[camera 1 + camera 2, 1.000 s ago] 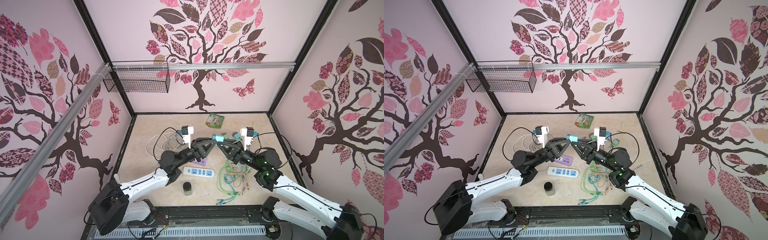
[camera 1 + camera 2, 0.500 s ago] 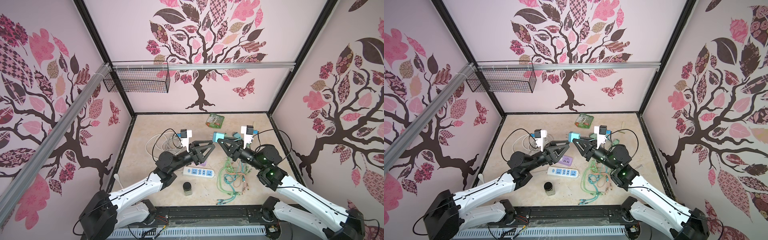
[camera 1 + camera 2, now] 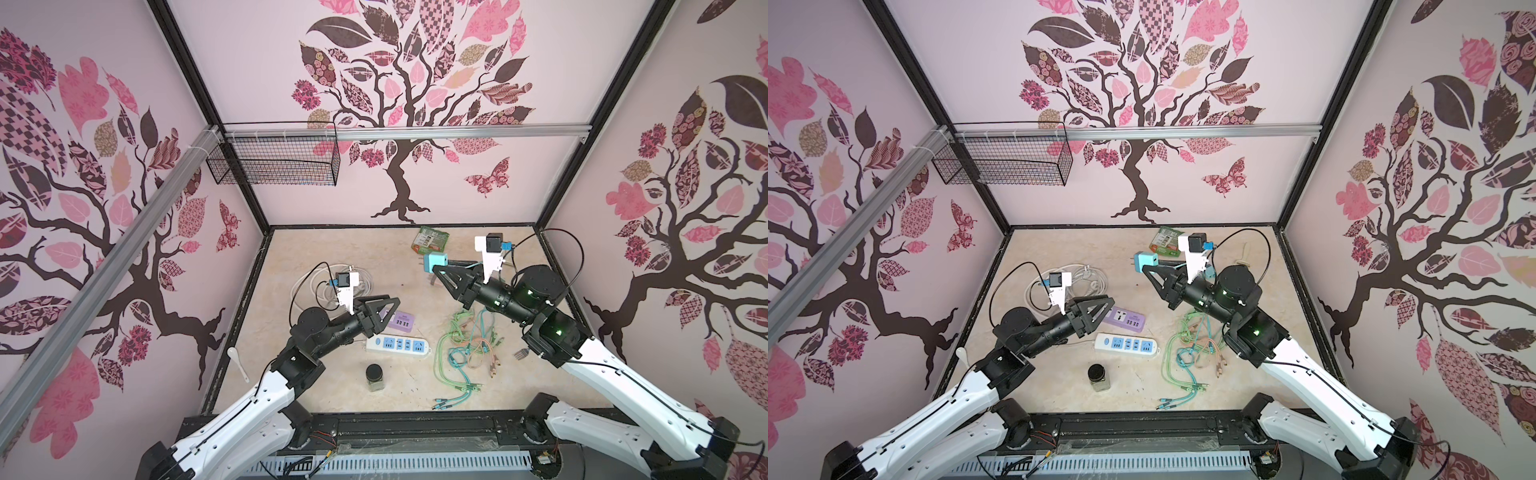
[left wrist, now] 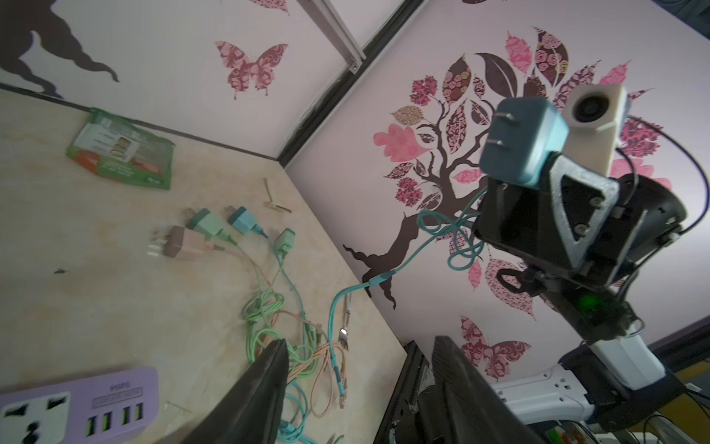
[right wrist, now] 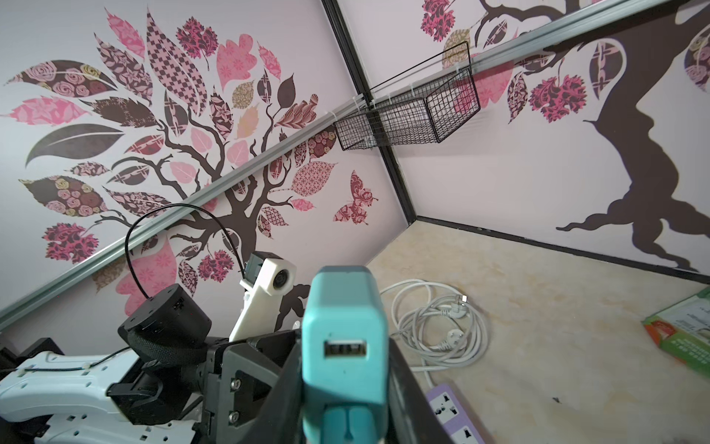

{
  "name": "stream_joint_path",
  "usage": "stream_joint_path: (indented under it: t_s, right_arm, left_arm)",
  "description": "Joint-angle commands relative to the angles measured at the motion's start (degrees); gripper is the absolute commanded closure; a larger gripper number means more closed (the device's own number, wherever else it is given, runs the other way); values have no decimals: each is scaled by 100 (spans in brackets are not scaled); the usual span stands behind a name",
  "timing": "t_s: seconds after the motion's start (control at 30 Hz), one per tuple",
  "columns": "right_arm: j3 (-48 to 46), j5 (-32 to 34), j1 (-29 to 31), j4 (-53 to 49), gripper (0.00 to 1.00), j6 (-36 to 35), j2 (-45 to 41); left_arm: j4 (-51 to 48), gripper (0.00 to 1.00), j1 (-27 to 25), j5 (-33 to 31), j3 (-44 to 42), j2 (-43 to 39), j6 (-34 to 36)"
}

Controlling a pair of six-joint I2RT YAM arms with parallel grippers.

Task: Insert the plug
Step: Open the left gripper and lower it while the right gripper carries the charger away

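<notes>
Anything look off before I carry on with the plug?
No: a thin teal cable rises off the table and loops at the right gripper, which is shut on the teal square charger plug. It's the plug's own, in its lower port; only the upper USB port is empty.

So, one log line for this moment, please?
left gripper: open, empty | right gripper: shut on plug, in air | plug: not inserted
</notes>
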Motion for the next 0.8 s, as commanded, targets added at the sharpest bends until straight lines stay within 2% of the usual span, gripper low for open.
stream_joint_path:
  t_s: [0.0,0.13,0.4,0.57,0.77]
  right_arm:
    - [588,91,-14,-580,77,-584,136]
    - [1000,283,-18,-999,77,-997,286]
    - [1621,829,-19,-1640,77,-1815,490]
    - [2159,841,-18,-2062,77,-2192,828]
    - [2670,699,-15,-2222,76,-2322,1486]
  left_arm:
    - [-1424,35,29,-554,-1,-389,410]
    - [-2323,32,31,-1146,87,-689,541]
    - [-2823,32,38,-1579,109,-836,467]
    - [-3166,32,46,-1828,213,-691,403]
    - [-3391,31,47,-2024,207,-650,308]
